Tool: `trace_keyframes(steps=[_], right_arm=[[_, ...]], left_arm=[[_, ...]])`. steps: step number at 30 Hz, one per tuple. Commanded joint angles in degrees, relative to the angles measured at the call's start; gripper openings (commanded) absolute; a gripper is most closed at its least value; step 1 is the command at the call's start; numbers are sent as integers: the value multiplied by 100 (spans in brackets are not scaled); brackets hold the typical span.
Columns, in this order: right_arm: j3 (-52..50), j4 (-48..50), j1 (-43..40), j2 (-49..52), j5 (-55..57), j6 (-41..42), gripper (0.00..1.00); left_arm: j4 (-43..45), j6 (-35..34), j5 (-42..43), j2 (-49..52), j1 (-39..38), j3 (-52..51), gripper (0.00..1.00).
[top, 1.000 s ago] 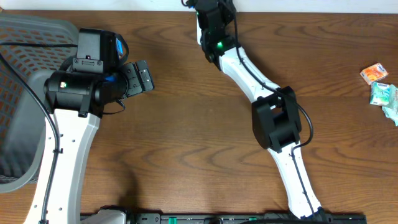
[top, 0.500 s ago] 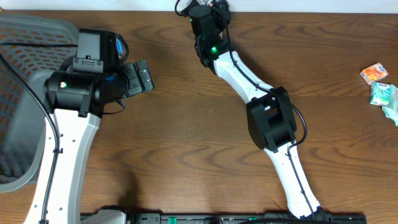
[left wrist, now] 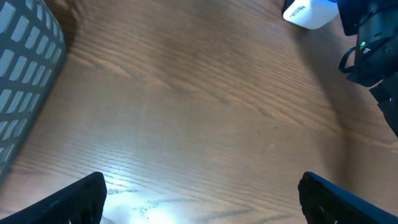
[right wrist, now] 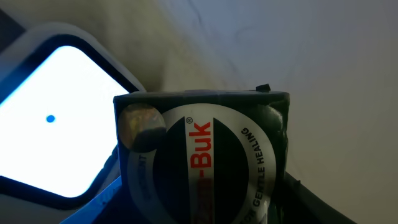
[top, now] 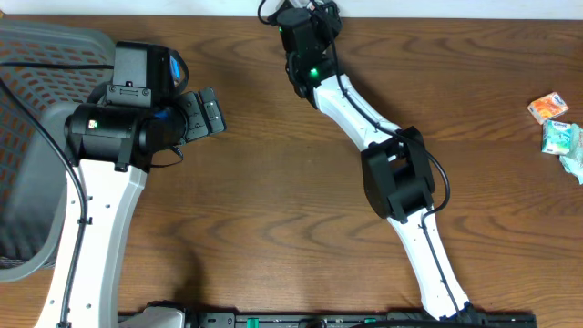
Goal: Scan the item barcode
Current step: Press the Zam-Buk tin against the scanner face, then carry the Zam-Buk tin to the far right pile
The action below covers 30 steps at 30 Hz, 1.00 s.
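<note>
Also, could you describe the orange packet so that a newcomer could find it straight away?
Look at the right edge of the wooden table. A small cluster of packets lies there. The orange packet is the one nearest the table's far side, and the only orange one beside the green-and-white packets.

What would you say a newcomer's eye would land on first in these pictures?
Probably the dark box with its round "Buk" label, filling the right wrist view beside a glowing white scanner window. Then the left claw, spread wide open above the wooden table.
</note>
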Motion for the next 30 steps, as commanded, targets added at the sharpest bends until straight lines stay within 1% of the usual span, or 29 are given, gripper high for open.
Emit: trace_keyframes(steps=[1,4,9,12,19,23,26,30], right_arm=[[66,2,-85,35,205,-11,19],[66,7,-125,35,205,125,21],[66,74,-293,26,422,595,26],[68,74,-411,-4,511,680,25],[68,-72,-949,-323,1003,1425,25],[68,-601,-1421,-452,1224,1910,26],[68,-1305,-1834,-472,1233,2365,26],[68,-2393,-2485,-472,1185,3285,25]], left_arm=[[-15,33,-35,2,24,70,98],[-15,33,-35,2,24,70,98],[-15,33,-35,2,24,70,98],[-15,33,-35,2,24,70,98],[-15,33,-35,2,24,70,98],[-15,33,-35,2,24,70,98],[-15,33,-35,2,24,70,98],[-15,33,-35,2,24,70,98]])
